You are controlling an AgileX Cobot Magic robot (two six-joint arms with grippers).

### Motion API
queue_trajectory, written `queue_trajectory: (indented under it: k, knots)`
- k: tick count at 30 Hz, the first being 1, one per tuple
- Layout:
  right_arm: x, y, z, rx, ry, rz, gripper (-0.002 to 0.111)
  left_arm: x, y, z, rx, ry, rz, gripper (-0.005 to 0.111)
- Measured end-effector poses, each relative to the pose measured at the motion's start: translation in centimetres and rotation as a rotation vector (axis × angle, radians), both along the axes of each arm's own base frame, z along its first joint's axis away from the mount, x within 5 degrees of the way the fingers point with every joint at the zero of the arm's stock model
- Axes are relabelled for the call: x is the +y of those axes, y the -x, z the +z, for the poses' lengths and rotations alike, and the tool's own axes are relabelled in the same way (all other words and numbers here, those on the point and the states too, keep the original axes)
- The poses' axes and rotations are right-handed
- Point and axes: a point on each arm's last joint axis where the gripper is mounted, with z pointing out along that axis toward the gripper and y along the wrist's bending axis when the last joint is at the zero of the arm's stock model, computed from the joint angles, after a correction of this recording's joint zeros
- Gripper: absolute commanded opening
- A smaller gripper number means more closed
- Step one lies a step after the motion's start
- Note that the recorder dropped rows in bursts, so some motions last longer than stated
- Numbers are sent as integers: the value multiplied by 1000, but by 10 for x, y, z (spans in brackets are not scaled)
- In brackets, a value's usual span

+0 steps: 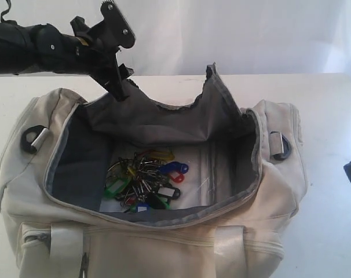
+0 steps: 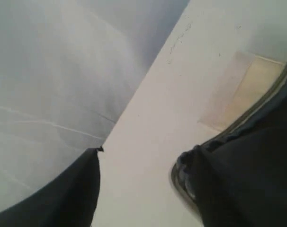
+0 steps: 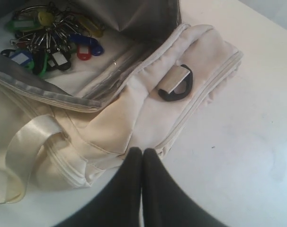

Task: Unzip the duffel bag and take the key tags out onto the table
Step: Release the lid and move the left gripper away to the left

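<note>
My left pincer [image 1: 119, 88] gapes apart at the back edge of the raised flap [image 1: 164, 119]. My right pincer [image 3: 142, 160] is pressed together beside the end of the duffel bag [image 1: 181, 246]. The key tags [image 1: 143, 179] lie inside its wide-open mouth, with bare worktop [image 1: 332, 231] around.

Right gripper [image 3: 142, 152]: the two dark fingers are pressed together with nothing between them, tips just beside the end seam of the cream duffel bag [image 3: 148, 118]. The bag lies open on the white table [image 3: 238, 142], with the key tags [image 3: 49, 42] bunched inside on its floor. A black D-ring [image 3: 179, 87] sits on the bag's end, and a pale strap [image 3: 25, 142] loops off its side.
</note>
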Motion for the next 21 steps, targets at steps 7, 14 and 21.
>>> queue_trajectory:
  k: [7, 14, 21]
  knots:
    - [0, 0, 0, 7, -10, -4, 0, 18, 24, 28, 127, 31, -8, 13]
    - [4, 4, -3, 60, -58, 4, 0, 66, 66, 62, 380, 120, 85, 0]
    - [14, 10, -4, 145, -183, 51, 0, 88, 121, 94, 536, 147, 114, 0]
